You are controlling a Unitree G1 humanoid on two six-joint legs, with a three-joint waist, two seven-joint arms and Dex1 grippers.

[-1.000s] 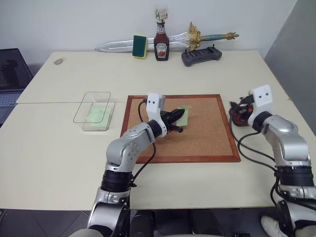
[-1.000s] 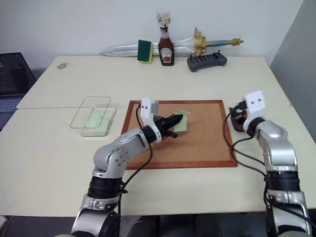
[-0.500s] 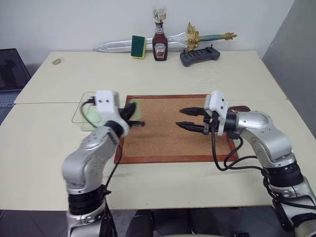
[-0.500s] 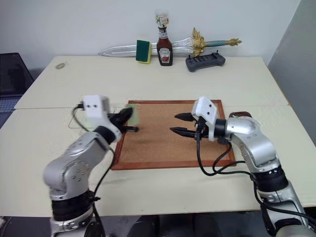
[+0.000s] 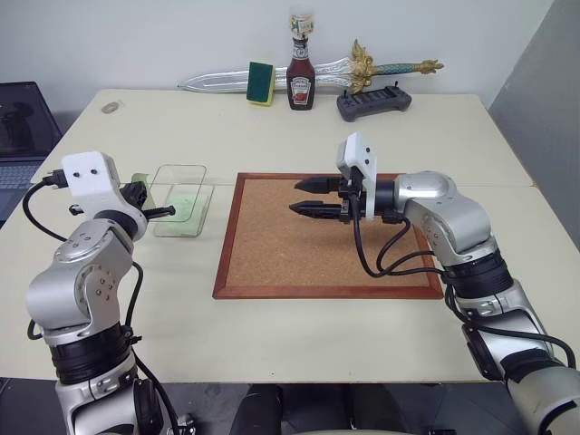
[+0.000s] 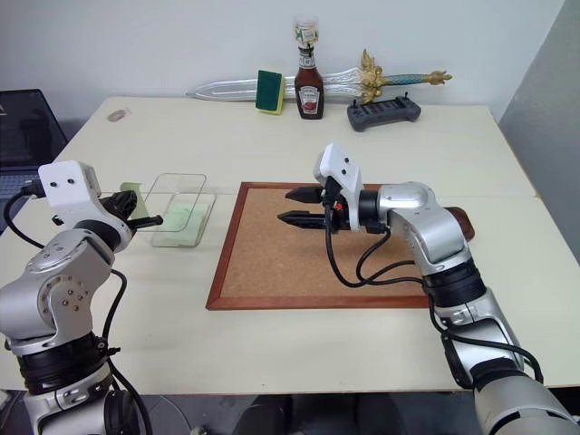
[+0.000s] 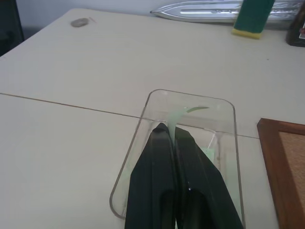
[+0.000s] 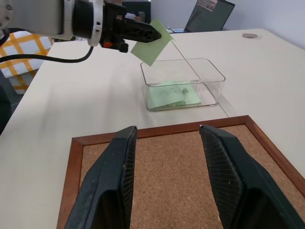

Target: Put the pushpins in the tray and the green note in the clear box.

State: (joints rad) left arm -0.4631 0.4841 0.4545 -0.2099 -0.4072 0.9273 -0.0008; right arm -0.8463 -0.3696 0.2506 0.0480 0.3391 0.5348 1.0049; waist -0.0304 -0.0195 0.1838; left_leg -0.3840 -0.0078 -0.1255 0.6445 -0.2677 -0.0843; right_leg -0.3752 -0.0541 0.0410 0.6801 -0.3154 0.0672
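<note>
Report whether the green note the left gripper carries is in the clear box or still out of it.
Out. The green note hangs pinched in the left gripper, above the clear box; another green slip lies inside.

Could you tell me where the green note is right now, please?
The green note is pinched in the left gripper, held in the air just beside the clear box, on the table's left side, away from the corkboard.

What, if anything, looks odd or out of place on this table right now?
A decorative sword, a ketchup bottle and a sponge line the back edge, odd company for a corkboard. Nothing looks spilled or damaged. The left gripper holds a green note beside the clear box.
</note>
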